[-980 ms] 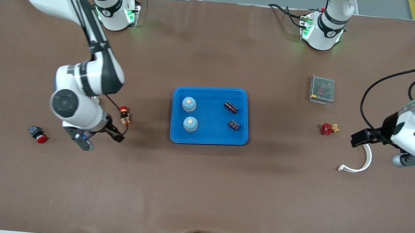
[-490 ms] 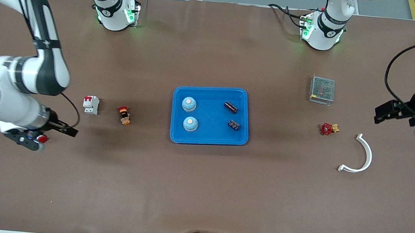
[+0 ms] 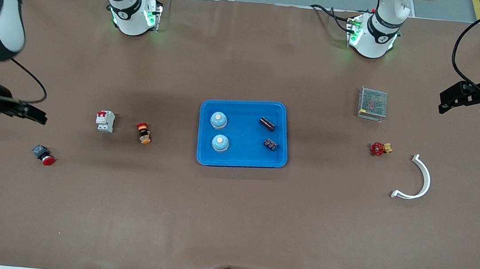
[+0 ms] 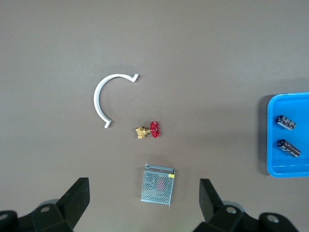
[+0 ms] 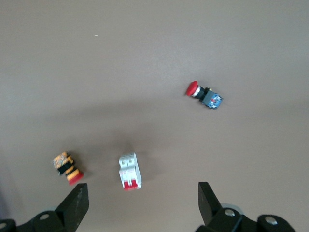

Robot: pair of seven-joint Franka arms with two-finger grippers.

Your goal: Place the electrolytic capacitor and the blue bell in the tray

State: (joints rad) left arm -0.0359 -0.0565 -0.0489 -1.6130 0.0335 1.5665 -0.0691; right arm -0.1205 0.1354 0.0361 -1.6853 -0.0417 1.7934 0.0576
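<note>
1. Tray [image 3: 240, 161] sits mid-table. In it: two blue bells [image 3: 218, 120] toward my right arm's end, two electrolytic capacitors [image 3: 267, 123] toward my left arm's end.
2. My left gripper [image 4: 145, 205] hangs high over the left arm's end of the table, fingers spread wide, empty.
3. My right gripper [image 5: 140, 205] hangs over the right arm's end, fingers apart, empty.
4. Both arms move.

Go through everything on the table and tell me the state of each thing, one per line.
Tray: flat on the table, holding four parts.
Two blue bells: upright in the tray.
Two capacitors: lying in the tray.
Left end effector: open, empty, over the mesh box.
Right end effector: open, empty, over the white breaker.
Red push button: on its side.
White clip: lying flat.
</note>
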